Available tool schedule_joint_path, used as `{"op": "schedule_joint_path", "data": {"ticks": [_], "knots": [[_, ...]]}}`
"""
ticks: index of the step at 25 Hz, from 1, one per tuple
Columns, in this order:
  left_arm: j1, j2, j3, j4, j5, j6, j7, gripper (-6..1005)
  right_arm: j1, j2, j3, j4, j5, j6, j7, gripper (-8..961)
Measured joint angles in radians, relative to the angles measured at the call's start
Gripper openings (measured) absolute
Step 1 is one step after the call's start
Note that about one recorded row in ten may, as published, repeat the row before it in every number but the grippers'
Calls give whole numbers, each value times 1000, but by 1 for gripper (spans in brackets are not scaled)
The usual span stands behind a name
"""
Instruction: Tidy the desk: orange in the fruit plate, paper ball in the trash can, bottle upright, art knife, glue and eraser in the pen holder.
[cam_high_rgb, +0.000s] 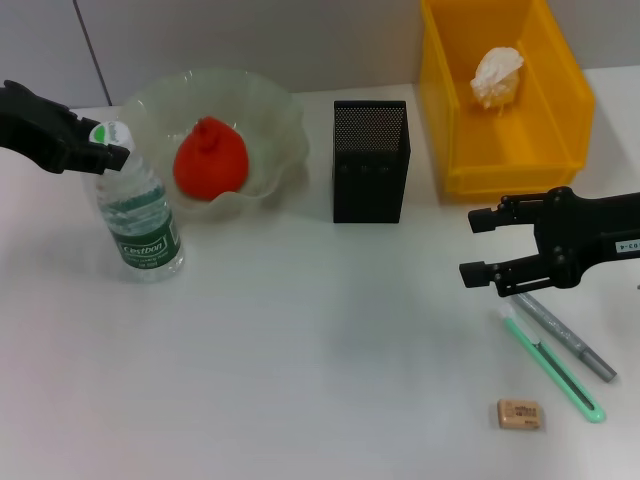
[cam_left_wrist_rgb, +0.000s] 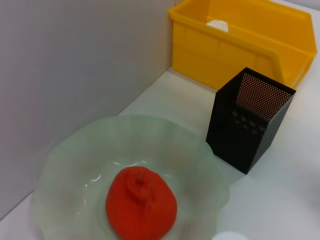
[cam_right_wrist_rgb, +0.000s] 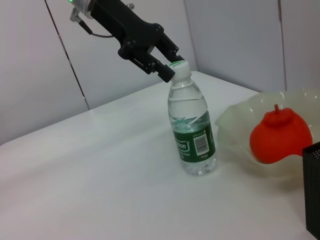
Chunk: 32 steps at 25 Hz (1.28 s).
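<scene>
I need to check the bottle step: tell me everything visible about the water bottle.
The bottle is clear plastic, holding water, with a dark green label in white lettering and a white-green cap. It stands upright on the white table, just in front of the fruit plate. The left tool is at its cap.

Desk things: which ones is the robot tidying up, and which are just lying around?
Job: orange, fruit plate, paper ball, trash can, bottle, pen holder, eraser, green art knife.
Just lying about: maybe the grey pen, unless it is the glue.
</scene>
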<state>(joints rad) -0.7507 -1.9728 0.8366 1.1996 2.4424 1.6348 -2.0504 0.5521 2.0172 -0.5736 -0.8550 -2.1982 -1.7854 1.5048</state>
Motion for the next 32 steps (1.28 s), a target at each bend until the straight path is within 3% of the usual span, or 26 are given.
{"op": "schedule_joint_path", "data": {"ticks": [3, 14, 22, 23, 25, 26, 30, 32], "knots": [[-1, -1, -1, 0, 0, -3, -1, 432, 0, 0, 0, 1, 0, 0, 0, 820], [0, -1, -1, 9, 0, -13, -5, 802, 0, 0, 0, 1, 0, 0, 1, 820], [3, -6, -27, 42, -36, -4, -7, 798, 0, 1, 0, 1, 1, -1, 1, 820], [3, -11, -87, 66, -143, 26, -10, 798, 0, 1, 0, 1, 5, -2, 1, 820], [6, -11, -118, 65, -219, 45, -14, 798, -1, 0, 0, 1, 10, -4, 1, 820], [6, -11, -118, 65, -219, 45, -14, 798, -1, 0, 0, 1, 10, -4, 1, 819], [27, -2, -145, -19, -479, 122, -15, 798, -4, -1, 0, 1, 24, -10, 2, 819], [30, -6, -144, -58, -521, 156, -4, 798, -5, -2, 0, 1, 26, -15, 2, 819]]}}
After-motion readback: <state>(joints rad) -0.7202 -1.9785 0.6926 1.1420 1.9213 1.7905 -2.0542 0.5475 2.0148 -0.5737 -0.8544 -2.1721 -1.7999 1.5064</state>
